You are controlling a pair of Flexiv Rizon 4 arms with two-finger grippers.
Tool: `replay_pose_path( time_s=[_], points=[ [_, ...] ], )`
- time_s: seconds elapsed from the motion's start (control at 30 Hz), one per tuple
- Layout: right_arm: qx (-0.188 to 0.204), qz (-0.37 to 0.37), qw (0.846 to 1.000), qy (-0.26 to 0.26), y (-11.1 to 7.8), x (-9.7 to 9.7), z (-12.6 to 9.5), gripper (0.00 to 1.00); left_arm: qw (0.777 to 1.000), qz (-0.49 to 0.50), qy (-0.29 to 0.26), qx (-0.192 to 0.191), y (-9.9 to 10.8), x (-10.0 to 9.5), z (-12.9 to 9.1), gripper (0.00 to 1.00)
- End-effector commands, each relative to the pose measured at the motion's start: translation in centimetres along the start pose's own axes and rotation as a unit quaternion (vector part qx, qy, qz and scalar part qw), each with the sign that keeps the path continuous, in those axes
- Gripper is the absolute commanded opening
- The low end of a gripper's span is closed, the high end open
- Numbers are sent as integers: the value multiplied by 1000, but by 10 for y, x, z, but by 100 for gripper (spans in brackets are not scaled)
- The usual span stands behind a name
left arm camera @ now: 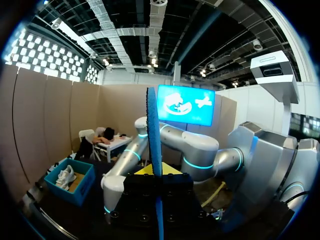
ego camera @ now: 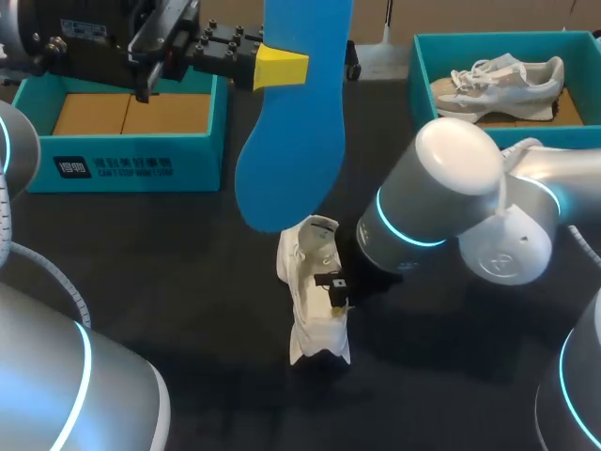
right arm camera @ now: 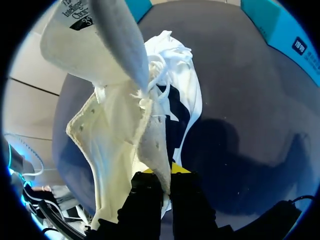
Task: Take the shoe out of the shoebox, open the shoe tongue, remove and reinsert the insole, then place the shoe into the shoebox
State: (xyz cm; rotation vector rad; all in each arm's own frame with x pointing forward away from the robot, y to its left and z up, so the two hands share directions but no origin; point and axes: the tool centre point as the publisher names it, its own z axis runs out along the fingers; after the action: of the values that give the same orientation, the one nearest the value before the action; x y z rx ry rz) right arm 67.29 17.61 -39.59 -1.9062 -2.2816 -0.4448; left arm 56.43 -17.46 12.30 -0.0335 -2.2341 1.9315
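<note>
A blue insole (ego camera: 291,141) hangs toe-down above the table's middle, and my left gripper (ego camera: 280,66) is shut on its upper part. In the left wrist view the blue insole (left arm camera: 154,135) stands edge-on between the fingers of my left gripper (left arm camera: 157,172). Below it a white shoe (ego camera: 315,301) stands on the black table with its opening up. My right gripper (ego camera: 338,293) is shut on the shoe's side wall. The right wrist view shows the white shoe (right arm camera: 125,130) with its tongue and laces pulled apart, its edge pinched in my right gripper (right arm camera: 164,174).
A teal shoebox (ego camera: 127,160) with brown cardboard inside stands at the back left. A second teal box (ego camera: 423,80) at the back right holds another white shoe (ego camera: 502,85). My right arm's elbow (ego camera: 451,202) bulks over the table's right half.
</note>
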Motion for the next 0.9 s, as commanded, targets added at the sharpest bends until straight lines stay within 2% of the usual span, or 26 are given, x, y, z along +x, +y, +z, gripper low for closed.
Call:
replay_pose_path(
  time_s=[0.03,0.23,0.27,0.3,0.33,0.37,0.4,0.7,0.9],
  points=[
    [3,-4,1000,0,6,2,11,0,1000,0,0,-1,0,-1,0,0],
    [3,-6,1000,-14,5,7,8,0,1000,0,0,-1,0,-1,0,0],
    [3,-5,1000,-14,5,8,7,7,1000,0,0,-1,0,-1,0,0],
    [3,-5,1000,-15,4,8,7,19,1000,0,0,-1,0,-1,0,0],
    [3,-5,1000,-16,4,9,6,38,1000,0,0,-1,0,-1,0,0],
    [2,-3,1000,-17,4,11,5,71,1000,0,0,-1,0,-1,0,0],
    [-1,0,1000,-18,4,12,4,100,1000,0,0,-1,0,-1,0,0],
    [-14,21,1000,2,3,21,-27,100,1000,0,0,-1,0,-1,0,0],
    [-48,31,997,51,-1,22,-68,100,1000,0,0,-1,0,-1,0,0]
  ],
)
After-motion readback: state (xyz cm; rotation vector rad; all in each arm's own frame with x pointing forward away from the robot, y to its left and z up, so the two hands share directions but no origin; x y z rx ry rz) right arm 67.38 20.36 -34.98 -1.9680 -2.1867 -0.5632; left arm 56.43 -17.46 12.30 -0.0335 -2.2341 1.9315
